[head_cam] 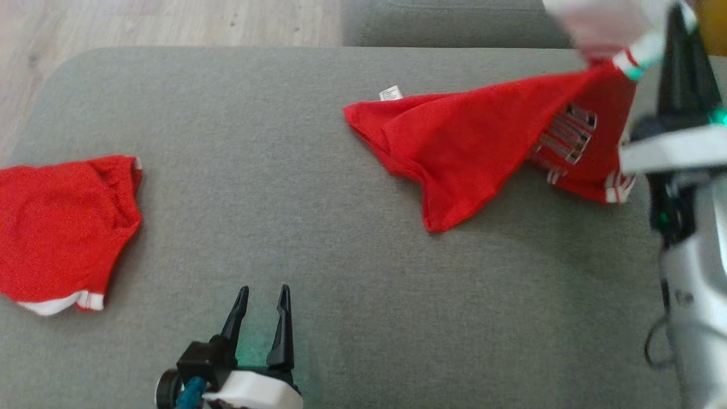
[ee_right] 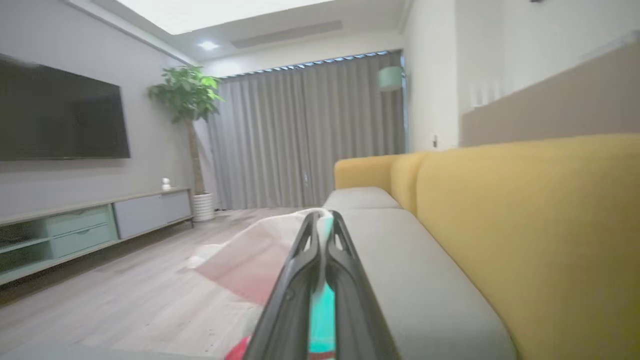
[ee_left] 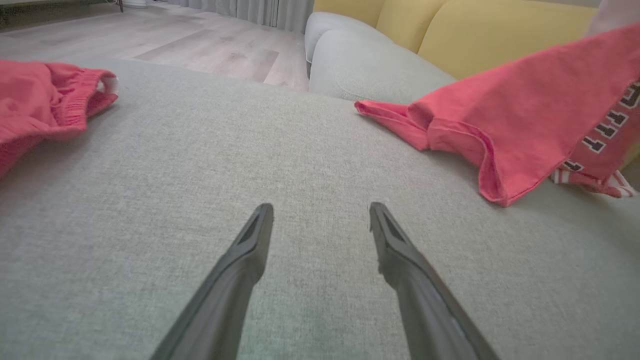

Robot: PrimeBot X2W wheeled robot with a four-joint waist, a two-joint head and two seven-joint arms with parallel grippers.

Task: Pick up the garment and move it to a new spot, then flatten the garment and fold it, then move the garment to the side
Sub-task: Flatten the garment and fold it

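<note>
The garment (head_cam: pixel 483 130) is a red shirt with striped lettering and white-trimmed cuffs, lying at the right of the grey cushion (head_cam: pixel 295 170). Its far right corner is pulled up off the cushion. My right gripper (head_cam: pixel 677 14) is at the top right, shut on that raised corner. In the right wrist view the right gripper (ee_right: pixel 322 215) pinches a pale strip of the garment (ee_right: pixel 250 260), which hangs blurred to the left. My left gripper (head_cam: pixel 263 292) stands open over bare cushion at the bottom centre. The left gripper (ee_left: pixel 321 210) holds nothing, and the garment (ee_left: pixel 525 110) lies to its right.
A second red piece with a white hem (head_cam: pixel 62 227) lies at the cushion's left edge, also seen as red cloth (ee_left: pixel 40 100). The yellow backrest (ee_right: pixel 525 225) runs along the right. Wooden floor (head_cam: pixel 142 23) lies beyond the cushion. A low cabinet (ee_right: pixel 75 225) stands by the wall.
</note>
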